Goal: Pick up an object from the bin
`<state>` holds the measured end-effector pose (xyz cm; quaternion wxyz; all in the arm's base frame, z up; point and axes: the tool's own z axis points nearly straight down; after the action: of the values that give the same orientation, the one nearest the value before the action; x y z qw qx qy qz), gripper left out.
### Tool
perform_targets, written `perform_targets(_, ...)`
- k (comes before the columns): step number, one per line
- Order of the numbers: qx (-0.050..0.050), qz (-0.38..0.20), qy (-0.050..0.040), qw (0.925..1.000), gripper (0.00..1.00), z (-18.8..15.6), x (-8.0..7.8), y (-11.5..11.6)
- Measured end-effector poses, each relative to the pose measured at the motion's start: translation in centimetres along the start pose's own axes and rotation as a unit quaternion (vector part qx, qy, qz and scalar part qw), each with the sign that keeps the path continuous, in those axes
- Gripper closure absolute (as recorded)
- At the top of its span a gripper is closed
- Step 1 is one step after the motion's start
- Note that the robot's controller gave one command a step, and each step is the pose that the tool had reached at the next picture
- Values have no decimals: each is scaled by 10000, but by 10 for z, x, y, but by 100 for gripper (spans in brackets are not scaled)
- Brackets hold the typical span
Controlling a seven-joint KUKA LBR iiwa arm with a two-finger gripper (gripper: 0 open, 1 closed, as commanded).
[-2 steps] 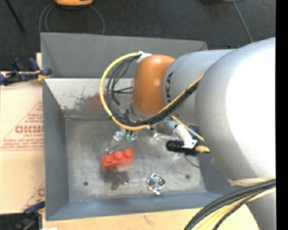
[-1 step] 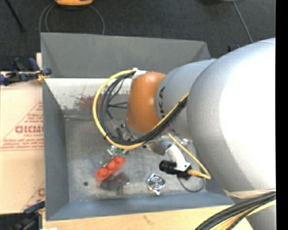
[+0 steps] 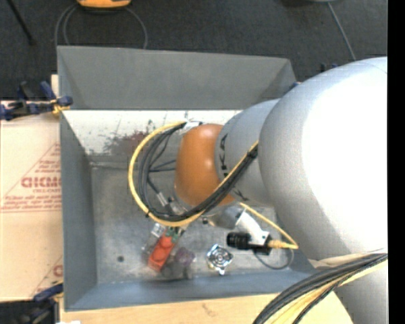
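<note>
— While the arm hangs this low in the grey metal bin (image 3: 77,201), what sits nearest the tool (image 3: 165,233)?
— An orange-red blocky plastic piece (image 3: 161,252), directly beneath the tool's tip in the view and seemingly touching it, close to the bin's near wall.
— Is the tool clenched on it or released?
— I cannot tell; the rounded orange wrist cover (image 3: 197,164) and the loops of yellow and black cable (image 3: 136,181) crowd above the tool and hide how it stands.
— What else lies by it?
— Just right of the orange-red piece, touching it, a dull purplish-grey lump (image 3: 183,260). Further right of the tool, apart from that pair, a small crinkled silvery metal thing (image 3: 218,258).
— And the black cylinder?
— That black plug (image 3: 239,240) on its white bracket (image 3: 255,227), right of the tool, has a yellow cable running from it; it is part of the arm.
</note>
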<state>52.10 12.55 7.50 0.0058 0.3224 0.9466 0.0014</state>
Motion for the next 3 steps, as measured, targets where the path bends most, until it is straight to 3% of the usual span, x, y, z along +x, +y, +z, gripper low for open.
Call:
perform_targets(1,-17,14,7,10000,100,-2,0,2)
perform_targets(2,-4,167,25,9999,100,-114,24,6)
perform_targets(3,33,168,39,9998,0,-110,24,4)
